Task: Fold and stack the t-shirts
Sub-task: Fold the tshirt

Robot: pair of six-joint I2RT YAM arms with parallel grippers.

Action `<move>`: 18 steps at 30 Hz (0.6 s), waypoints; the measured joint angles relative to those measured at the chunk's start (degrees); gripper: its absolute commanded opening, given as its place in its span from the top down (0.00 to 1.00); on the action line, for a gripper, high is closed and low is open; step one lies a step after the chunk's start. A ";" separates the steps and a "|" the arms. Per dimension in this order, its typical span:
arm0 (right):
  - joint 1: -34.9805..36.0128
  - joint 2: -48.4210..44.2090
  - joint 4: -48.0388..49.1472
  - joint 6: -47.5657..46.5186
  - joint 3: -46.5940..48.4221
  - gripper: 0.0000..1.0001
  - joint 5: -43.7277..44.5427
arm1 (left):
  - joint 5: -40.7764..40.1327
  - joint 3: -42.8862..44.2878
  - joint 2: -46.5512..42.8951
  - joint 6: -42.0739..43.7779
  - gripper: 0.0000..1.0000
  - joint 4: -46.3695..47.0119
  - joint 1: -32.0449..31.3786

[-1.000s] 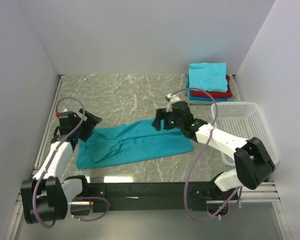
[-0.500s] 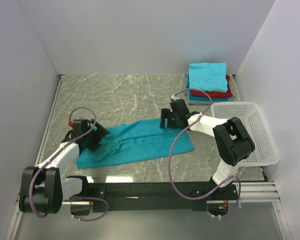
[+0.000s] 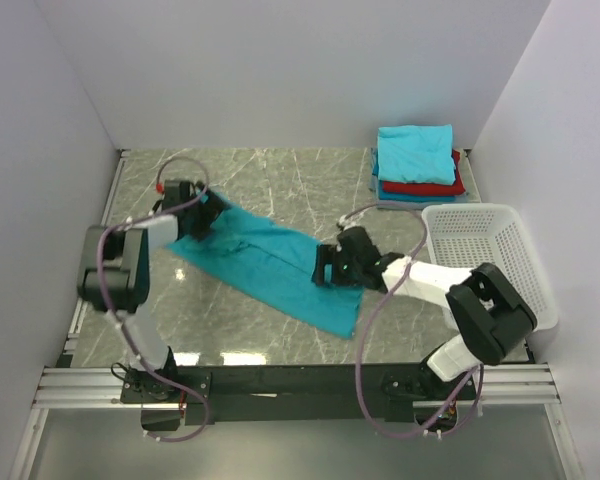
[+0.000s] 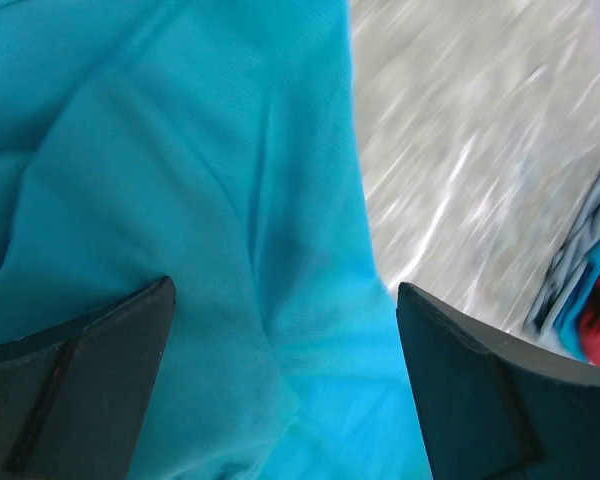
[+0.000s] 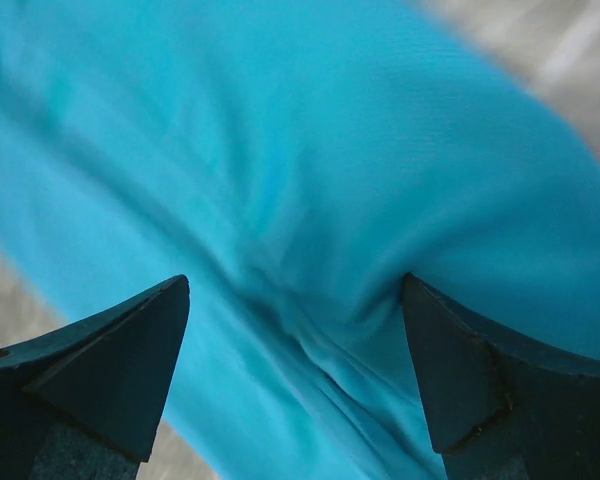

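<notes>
left gripper wide apart over far end of the teal t-shirt. right gripper likewise apart, over its near end.

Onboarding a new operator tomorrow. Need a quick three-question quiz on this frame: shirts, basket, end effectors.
1. True or false: a shirt lies inside the white basket.
2. The top shirt of the folded stack is: A red, B teal, C white.
3. What lies under both the left end effector and the right end effector, and how do their jaws stand?

Key: 1 false. 2 B. 3 the spread teal t-shirt; both sets of jaws are open.
</notes>
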 measured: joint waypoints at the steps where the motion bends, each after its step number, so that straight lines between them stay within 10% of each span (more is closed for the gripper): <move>1: 2.03 -0.79 -0.44 0.59 -0.63 0.06 0.24 | 0.72 5.03 4.31 0.46 0.00 0.22 -0.33; 11: 24.28 -2.89 -2.91 4.79 -1.40 0.05 -2.69 | 7.28 55.28 39.06 5.81 0.01 -4.98 -7.93; 18: 28.52 1.86 -3.58 4.57 3.61 0.05 -2.67 | 12.76 68.72 48.96 4.92 0.01 -2.45 -14.03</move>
